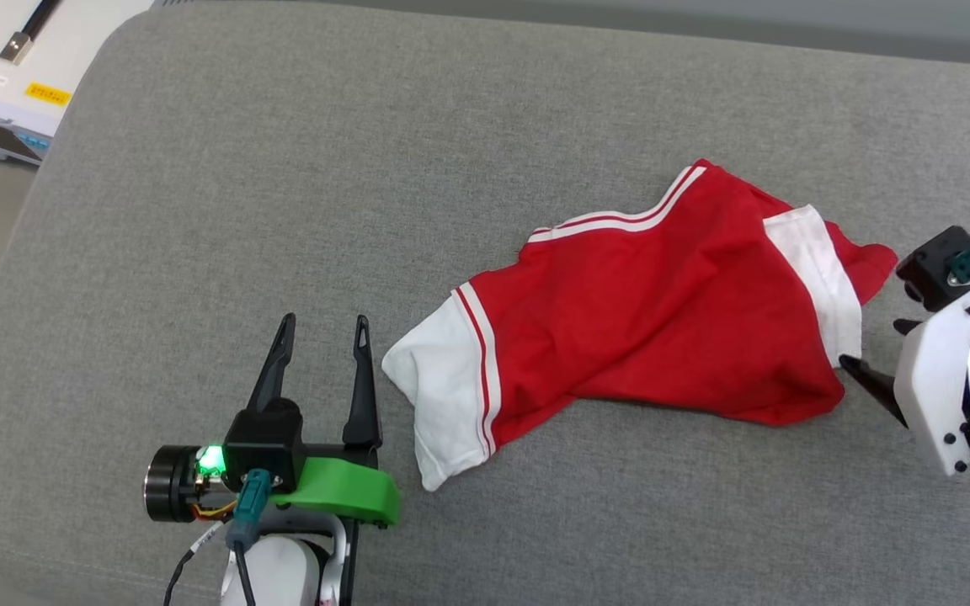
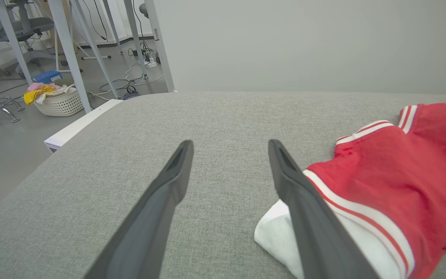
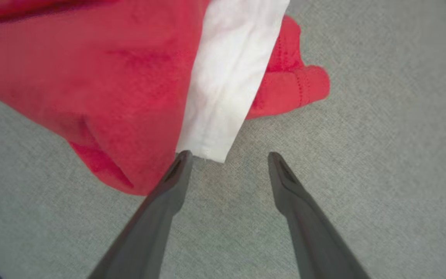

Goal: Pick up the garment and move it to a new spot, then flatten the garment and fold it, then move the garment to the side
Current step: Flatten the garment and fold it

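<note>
Evidently the pick-up is not yet begun: the garment [image 1: 645, 337] lies crumpled and unheld on the grey cushion [image 1: 283, 168]. The left gripper [image 1: 323, 321] and right gripper [image 1: 871, 343] flank it, jaws spread. Judged next: only the right closes on a near edge.

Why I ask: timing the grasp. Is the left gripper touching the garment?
Apart. Head view shows grey cushion between the left gripper and the garment.

Right gripper [image 1: 870, 342] partly beyond head view's right edge; illegibly small print on yellow label [image 1: 47, 93]
</note>
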